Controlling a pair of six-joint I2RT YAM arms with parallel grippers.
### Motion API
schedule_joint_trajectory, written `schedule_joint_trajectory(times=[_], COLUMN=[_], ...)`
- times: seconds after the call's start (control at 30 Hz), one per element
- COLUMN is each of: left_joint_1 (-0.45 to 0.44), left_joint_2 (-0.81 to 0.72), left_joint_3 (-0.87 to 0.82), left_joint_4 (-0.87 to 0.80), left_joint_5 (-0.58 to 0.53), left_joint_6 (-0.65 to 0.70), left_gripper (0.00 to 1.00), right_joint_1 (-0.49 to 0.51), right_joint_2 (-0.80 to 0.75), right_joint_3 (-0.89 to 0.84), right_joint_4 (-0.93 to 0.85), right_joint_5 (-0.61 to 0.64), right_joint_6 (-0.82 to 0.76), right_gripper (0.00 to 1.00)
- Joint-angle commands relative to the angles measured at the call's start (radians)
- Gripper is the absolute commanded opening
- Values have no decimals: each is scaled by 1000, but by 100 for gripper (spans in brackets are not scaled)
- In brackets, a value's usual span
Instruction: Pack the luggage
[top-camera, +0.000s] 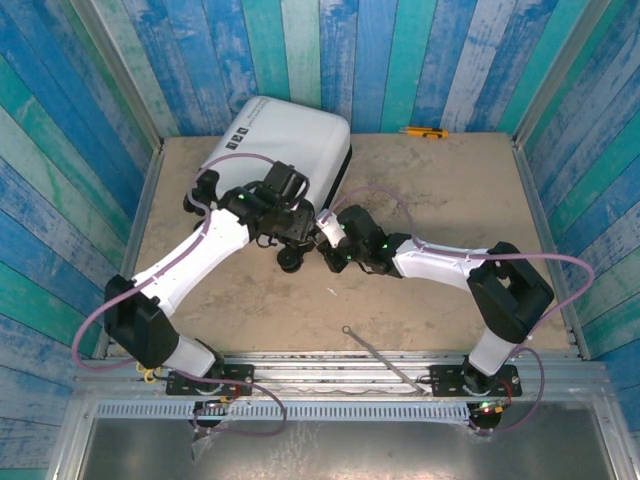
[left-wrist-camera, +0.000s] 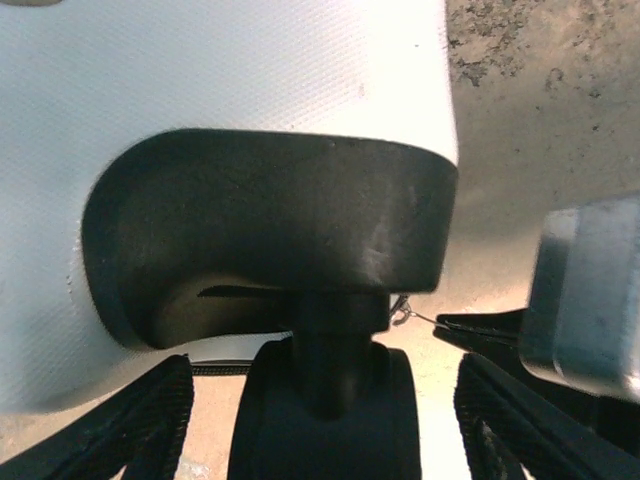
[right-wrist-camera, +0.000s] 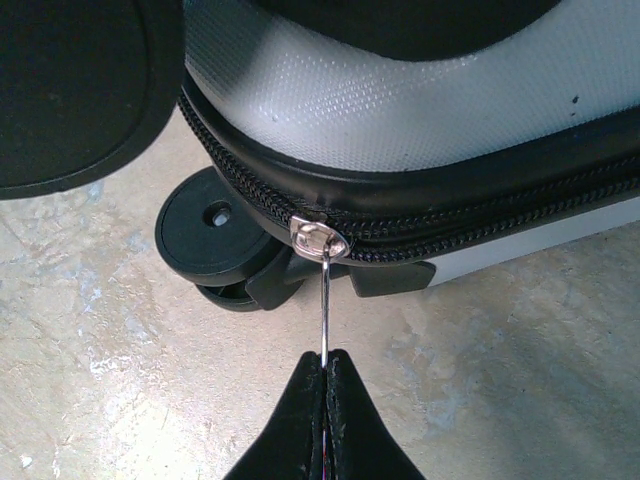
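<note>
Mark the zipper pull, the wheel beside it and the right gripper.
zipper pull (right-wrist-camera: 325, 300), right wrist view, on its thin stem.
wheel (right-wrist-camera: 205, 228), right wrist view, on its side face.
right gripper (right-wrist-camera: 327, 362), right wrist view, between its shut fingertips.

The luggage (top-camera: 290, 140) lies on the table (top-camera: 450, 210), far and left of centre. At its near edge the left gripper (top-camera: 293, 235) straddles a wheel (left-wrist-camera: 320, 420), a finger on either side, not touching it. Just to the right, the right gripper (right-wrist-camera: 325, 368) pinches the zipper pull (right-wrist-camera: 324, 300). A thin rod (top-camera: 380, 355) lies by the table's near edge.

yellow marker (top-camera: 425, 132): table (top-camera: 450, 290) far edge | thin rod (top-camera: 378, 356): near edge | walls (top-camera: 90, 110): blue-green planks
</note>
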Motion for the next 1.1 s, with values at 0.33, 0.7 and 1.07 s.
schedule_joint_trajectory(times=[0.33,0.7,1.07], left_joint_1=[-3,-7,-8], left_joint_2=[42,-261,-301], left_joint_3=[-136,-313,-267], left_joint_4=[66,25,-144], left_joint_5=[14,52,-41], left_joint_6=[-14,-45,-99], left_gripper=[20,0,0], right_joint_1=[-41,-42,-43], right_joint_2=[6,-6,-80], right_joint_3=[-26,-13,-23], right_joint_4=[-25,-69,-140], right_joint_5=[-31,-29,31], right_joint_6=[-5,-43,-136], right_gripper=[0,0,0])
